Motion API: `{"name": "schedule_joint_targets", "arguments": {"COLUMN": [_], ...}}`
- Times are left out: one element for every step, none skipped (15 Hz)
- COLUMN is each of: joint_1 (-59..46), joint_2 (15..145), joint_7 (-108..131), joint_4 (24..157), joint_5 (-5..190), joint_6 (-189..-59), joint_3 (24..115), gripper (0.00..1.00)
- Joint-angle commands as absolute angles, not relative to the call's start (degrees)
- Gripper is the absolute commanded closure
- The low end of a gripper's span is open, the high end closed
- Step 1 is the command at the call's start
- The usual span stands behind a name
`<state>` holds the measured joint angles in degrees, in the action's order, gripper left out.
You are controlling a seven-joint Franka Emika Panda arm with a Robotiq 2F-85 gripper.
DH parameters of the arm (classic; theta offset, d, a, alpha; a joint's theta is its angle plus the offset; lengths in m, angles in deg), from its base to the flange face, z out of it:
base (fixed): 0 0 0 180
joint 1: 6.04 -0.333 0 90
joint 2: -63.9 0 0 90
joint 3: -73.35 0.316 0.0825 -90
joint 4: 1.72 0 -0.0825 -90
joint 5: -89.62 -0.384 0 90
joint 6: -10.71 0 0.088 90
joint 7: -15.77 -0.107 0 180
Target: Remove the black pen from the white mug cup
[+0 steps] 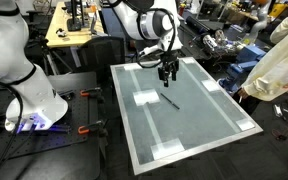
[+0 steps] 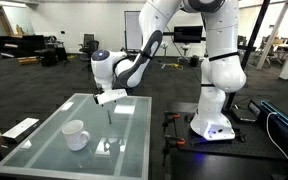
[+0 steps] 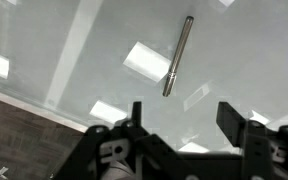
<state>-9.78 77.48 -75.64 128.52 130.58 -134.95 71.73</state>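
Note:
The black pen lies flat on the glass table, outside the mug; it also shows in an exterior view. The white mug cup stands upright on the table with its handle to one side and nothing sticking out of it. I cannot make the mug out in the wrist view. My gripper is open and empty. It hangs above the table, just above and beside the pen, and away from the mug.
The table has a pale frame and white reflections of ceiling lights on the glass. The robot base stands beside the table. A person in light clothing stands at one table edge.

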Motion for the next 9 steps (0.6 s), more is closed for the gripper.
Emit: {"name": "schedule_joint_targets", "arguments": {"joint_1": [-11.51,-11.72,-11.88,-11.99,-12.13,-12.12,-11.96,-11.87,-11.65], "joint_2": [72.58,71.40,70.29,69.00,67.83,66.58,65.25,64.33,63.17], "joint_7": [-77.52,-77.77,-78.02,-78.32,-78.94,-79.64,-80.20,-81.05,-81.67], "joint_4": [130.88,131.29,131.65,132.10,132.58,133.13,133.82,134.25,134.87], "joint_5": [131.76,131.65,131.51,131.25,131.43,131.36,131.35,131.37,131.58], "joint_6": [-135.66,-135.43,-135.05,-134.47,-134.17,-133.58,-133.31,-132.97,-132.61], "joint_3": [70.82,71.09,71.34,71.58,71.82,72.12,72.43,72.81,73.13], "gripper": [0.00,0.00,0.00,0.00,0.00,0.00,0.00,0.00,0.00]}}
